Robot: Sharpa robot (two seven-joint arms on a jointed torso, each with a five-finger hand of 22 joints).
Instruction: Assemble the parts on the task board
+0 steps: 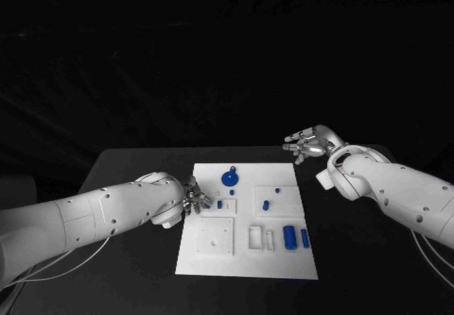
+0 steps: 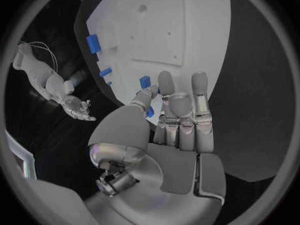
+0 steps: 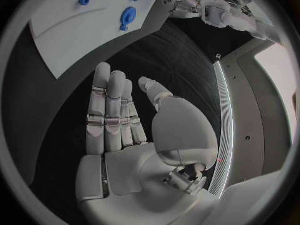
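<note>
The task board (image 1: 248,262) sat mid-bench (image 1: 142,164), with blue cylinders (image 1: 289,237) at its near right and a round blue part (image 1: 229,177) at the far end. The left hand (image 1: 194,200) was at the board's left edge, fingers (image 2: 165,87) reaching a small blue part (image 1: 220,205); couldn't tell if it actually gripped it, mostly hidden. The right hand (image 1: 308,144) hovered past the board's far right corner, fingers apart, holding nothing.

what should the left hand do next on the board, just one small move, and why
Probably close the left hand on the small blue part by its fingertips. That hand sits at the task board left edge with fingers nearly closed, maybe holding the part already, and the right hand hangs open beyond the far corner.
</note>
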